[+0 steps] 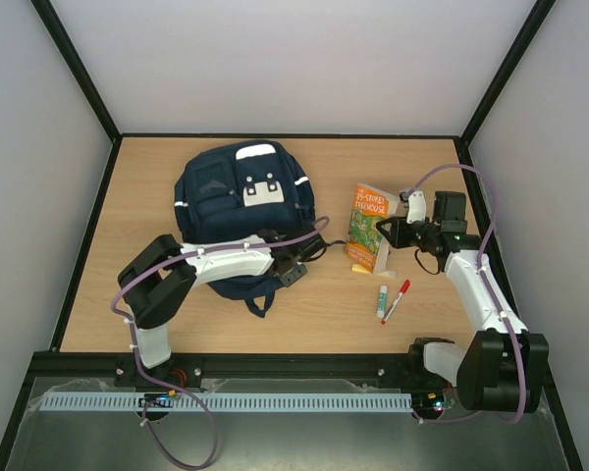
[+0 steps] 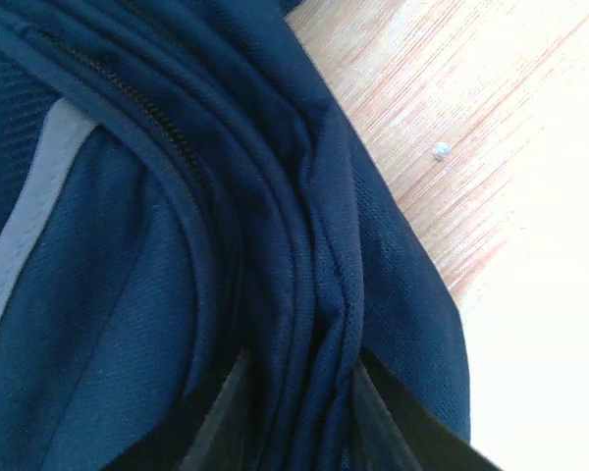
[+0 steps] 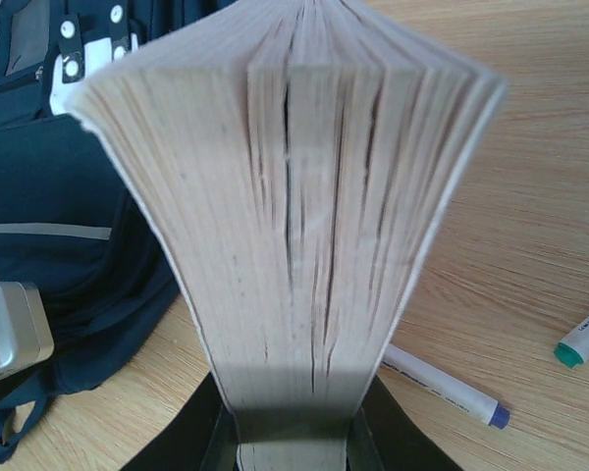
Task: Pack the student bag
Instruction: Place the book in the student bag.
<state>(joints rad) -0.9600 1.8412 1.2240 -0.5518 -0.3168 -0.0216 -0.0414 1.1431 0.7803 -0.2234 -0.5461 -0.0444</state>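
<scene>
The navy student bag [image 1: 238,201] lies on the table left of centre, with white stripes and grey-white patches. My left gripper [image 1: 296,263] is at its near right edge, shut on a fold of the bag's fabric [image 2: 314,324] beside the zip. My right gripper [image 1: 391,234] is shut on a thick paperback book [image 1: 369,226] with an orange and green cover, held tilted above the table to the right of the bag. In the right wrist view the book's page edges [image 3: 294,216] fan out between my jaws, and the bag [image 3: 49,196] shows at the left.
A green-capped marker [image 1: 382,301] and a red marker [image 1: 397,300] lie on the table near the book; the green-capped one also shows in the right wrist view [image 3: 442,385] [image 3: 584,339]. A small pale object [image 1: 385,272] lies below the book. Black frame rails edge the table.
</scene>
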